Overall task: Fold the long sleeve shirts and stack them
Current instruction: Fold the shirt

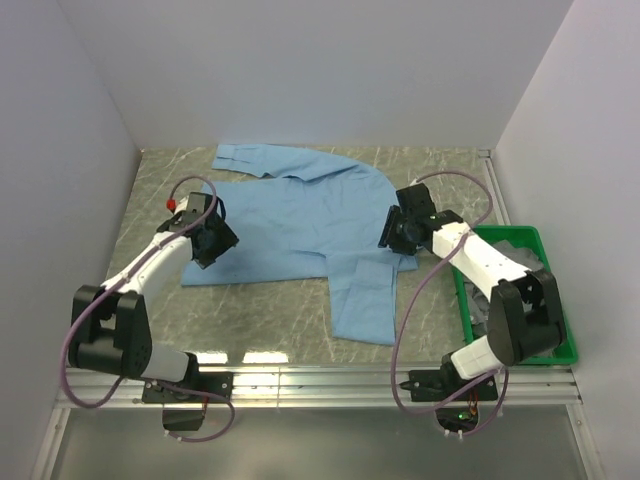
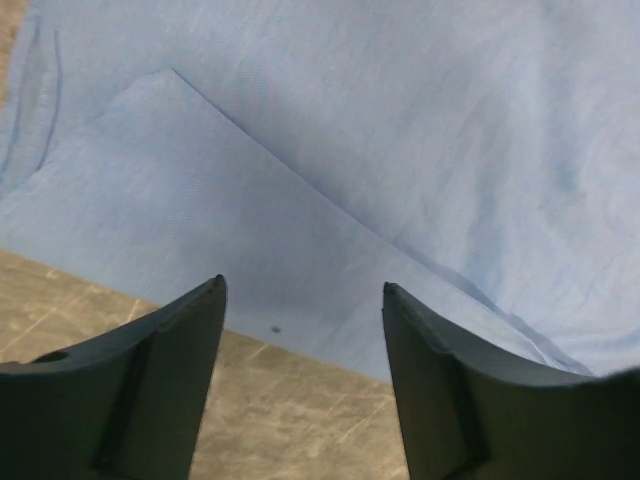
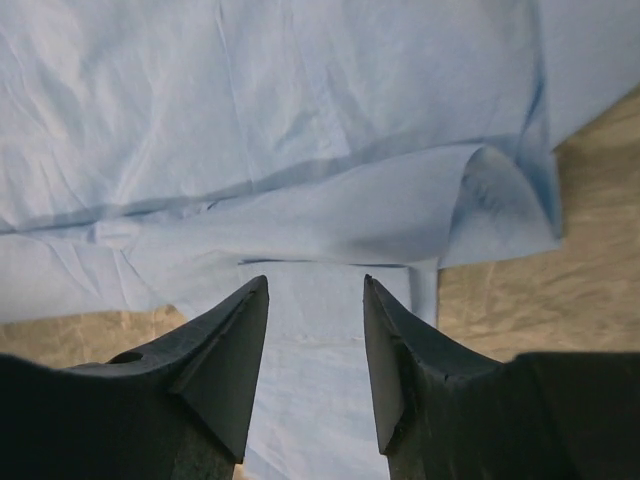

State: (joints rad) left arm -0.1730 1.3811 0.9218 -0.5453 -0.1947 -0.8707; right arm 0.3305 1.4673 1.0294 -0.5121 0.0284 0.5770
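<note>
A light blue long sleeve shirt (image 1: 305,220) lies spread on the marbled table (image 1: 260,320). One sleeve runs to the far left and another hangs toward the near edge at centre. My left gripper (image 1: 222,240) is open and empty over the shirt's left edge; in the left wrist view it (image 2: 303,288) hovers above the cloth edge (image 2: 250,250). My right gripper (image 1: 390,235) is open and empty over the shirt's right side; in the right wrist view it (image 3: 315,280) hangs above a folded sleeve (image 3: 330,215).
A green bin (image 1: 555,300) holding grey cloth stands at the right, beside the right arm. White walls close in the table on three sides. A metal rail (image 1: 330,385) runs along the near edge.
</note>
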